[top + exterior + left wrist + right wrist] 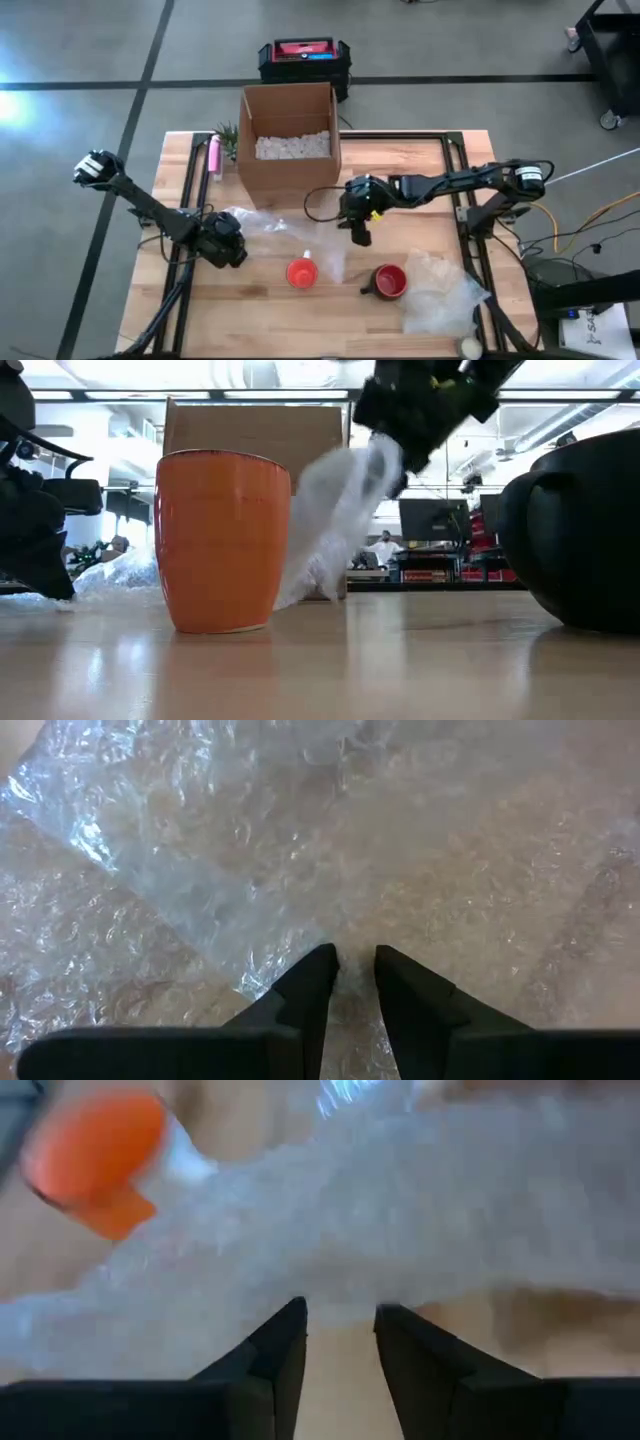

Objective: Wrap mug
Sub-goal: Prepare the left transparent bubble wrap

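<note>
Pinning the wrap (262, 222) flat near the table's (420, 160) left edge, left gripper (354, 965) closed on its corner. Standing upright at centre, orange mug (302, 271) beside the lifted sheet, not yet covered. Pinching the wrap's far edge aloft, right gripper (360, 236). Risks: dragging the sheet against the mug and tipping it, or tearing film free of either pinch.

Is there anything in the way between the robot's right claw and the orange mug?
Only the bubble wrap itself. The right gripper holds one edge of the sheet lifted, and the sheet hangs down between it and the orange mug. No other object sits in that gap. The red mug stands off to the side.
</note>
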Action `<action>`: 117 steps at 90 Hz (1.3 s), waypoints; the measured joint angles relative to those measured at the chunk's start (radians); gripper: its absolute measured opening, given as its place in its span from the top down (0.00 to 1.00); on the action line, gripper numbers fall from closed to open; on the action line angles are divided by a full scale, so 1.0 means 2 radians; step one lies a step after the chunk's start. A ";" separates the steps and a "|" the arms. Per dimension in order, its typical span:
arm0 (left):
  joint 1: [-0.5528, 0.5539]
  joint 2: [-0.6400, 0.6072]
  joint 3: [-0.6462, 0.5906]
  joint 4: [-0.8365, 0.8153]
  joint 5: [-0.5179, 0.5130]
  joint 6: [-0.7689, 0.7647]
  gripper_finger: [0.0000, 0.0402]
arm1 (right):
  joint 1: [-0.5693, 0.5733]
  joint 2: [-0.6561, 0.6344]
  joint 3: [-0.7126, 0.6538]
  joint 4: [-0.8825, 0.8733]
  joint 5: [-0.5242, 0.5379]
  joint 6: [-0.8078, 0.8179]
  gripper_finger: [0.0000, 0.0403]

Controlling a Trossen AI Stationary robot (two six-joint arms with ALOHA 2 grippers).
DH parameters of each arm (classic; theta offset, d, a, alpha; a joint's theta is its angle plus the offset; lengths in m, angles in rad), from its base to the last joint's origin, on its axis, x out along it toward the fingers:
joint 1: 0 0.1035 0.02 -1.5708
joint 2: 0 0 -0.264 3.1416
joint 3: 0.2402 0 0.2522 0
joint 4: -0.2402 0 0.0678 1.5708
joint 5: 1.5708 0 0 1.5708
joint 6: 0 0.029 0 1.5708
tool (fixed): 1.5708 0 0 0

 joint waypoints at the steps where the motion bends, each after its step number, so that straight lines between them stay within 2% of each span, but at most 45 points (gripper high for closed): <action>1: 0.000 0.000 0.000 0.000 0.000 0.000 0.82 | 0.001 0.002 -0.001 0.005 0.000 0.000 0.74; 16: 0.000 -0.001 0.000 0.000 0.000 0.000 0.82 | 0.013 0.039 -0.004 0.057 0.002 0.006 0.72; 26: 0.000 -0.001 0.000 0.001 0.000 0.000 0.82 | 0.022 0.072 -0.004 0.077 0.031 0.027 0.68; 38: 0.000 -0.001 0.000 0.003 0.000 0.000 0.82 | 0.029 0.102 -0.004 0.062 0.030 0.030 0.62; 48: 0.000 -0.001 0.000 0.004 0.000 0.000 0.82 | 0.029 0.111 0.000 -0.017 0.030 0.023 0.57; 64: 0.000 -0.001 0.000 0.004 0.000 0.003 0.82 | 0.028 0.105 0.012 -0.195 0.040 0.010 0.55; 80: 0.000 -0.001 0.000 0.004 0.000 0.003 0.82 | 0.028 0.090 0.038 -0.403 0.114 0.011 0.59; 90: 0.000 -0.001 0.000 0.004 0.000 0.003 0.82 | 0.028 0.069 0.060 -0.468 0.154 0.024 0.62; 100: 0.000 -0.001 0.000 0.004 0.000 0.003 0.82 | 0.028 0.049 0.077 -0.422 0.162 0.041 0.64; 117: 0.000 -0.007 0.006 0.000 0.012 0.004 0.82 | 0.042 0.040 0.063 -0.197 0.142 0.033 0.68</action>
